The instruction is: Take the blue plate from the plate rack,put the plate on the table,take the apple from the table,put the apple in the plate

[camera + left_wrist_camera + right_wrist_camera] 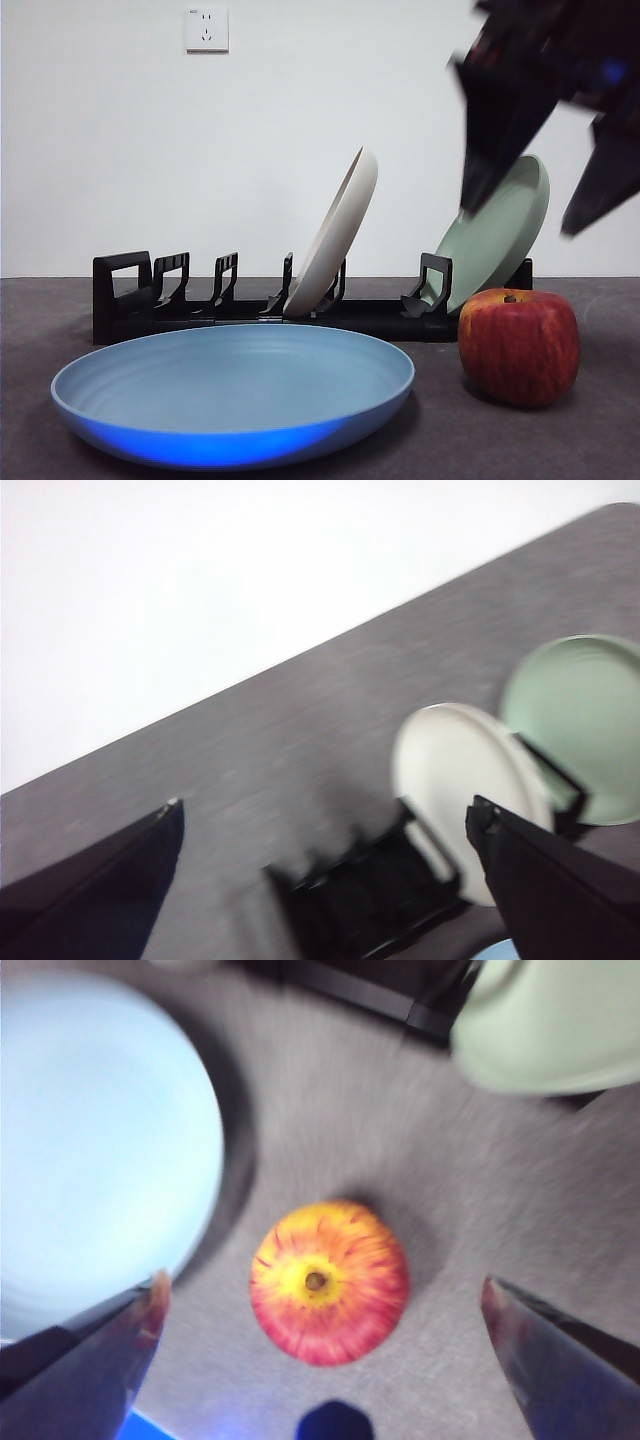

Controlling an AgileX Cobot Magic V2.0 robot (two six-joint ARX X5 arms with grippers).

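Note:
The blue plate lies flat on the table in front of the black plate rack. To its right the red apple stands upright on the table, apart from the plate. My right gripper hangs open above the apple, blurred and dark. In the right wrist view the apple sits between the spread jaws of that gripper, with the blue plate beside it. My left gripper is open and empty, high over the rack.
A cream-white plate leans in the middle of the rack and a sage-green plate leans at its right end, just behind the apple. A white wall with a socket closes the back.

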